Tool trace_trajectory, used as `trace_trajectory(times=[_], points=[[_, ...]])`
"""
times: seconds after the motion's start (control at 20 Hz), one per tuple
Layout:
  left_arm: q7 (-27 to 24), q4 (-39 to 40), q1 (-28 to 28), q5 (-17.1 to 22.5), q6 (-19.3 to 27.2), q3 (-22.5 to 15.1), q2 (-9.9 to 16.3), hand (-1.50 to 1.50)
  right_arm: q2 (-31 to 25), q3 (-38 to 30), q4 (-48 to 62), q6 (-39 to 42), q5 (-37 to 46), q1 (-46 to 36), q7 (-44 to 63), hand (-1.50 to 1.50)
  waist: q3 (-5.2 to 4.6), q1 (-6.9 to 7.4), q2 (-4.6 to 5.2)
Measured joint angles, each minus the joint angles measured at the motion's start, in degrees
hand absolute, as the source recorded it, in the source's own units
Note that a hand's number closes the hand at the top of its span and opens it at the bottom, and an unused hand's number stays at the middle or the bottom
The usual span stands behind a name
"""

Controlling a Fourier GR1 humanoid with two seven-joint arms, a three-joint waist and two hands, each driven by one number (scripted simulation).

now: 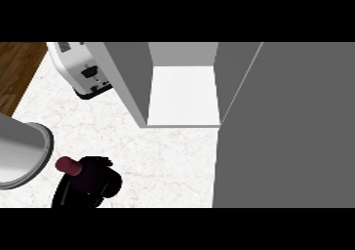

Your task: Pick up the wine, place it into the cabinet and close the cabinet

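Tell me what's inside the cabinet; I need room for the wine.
The open cabinet shows only a bare white shelf; its door hides whatever lies further right.

left hand curled round the wine on the counter, near the open cabinet.

toaster: white, upper left on marble counter | wood floor: far left

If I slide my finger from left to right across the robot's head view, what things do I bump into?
Grey round pot → dark wine bottle with red cap, held by black hand → white toaster → open white cabinet → grey cabinet door.
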Motion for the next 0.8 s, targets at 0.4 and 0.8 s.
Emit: trace_trajectory(times=[0.4,0.8], points=[[-7.59,1.02,-0.34,-8.33,2.69,-3.02,1.09,1.50,0.53,0.66,0.10,-0.68,0.20,-1.34,0.90,-1.50,0.00,0.05,-0.05],[-8.08,-1.15,-0.31,-6.16,6.47,1.93,2.16,1.50,0.39,-1.09,0.17,0.95,-0.01,0.61,-0.46,-1.50,0.00,0.16,-0.03]])
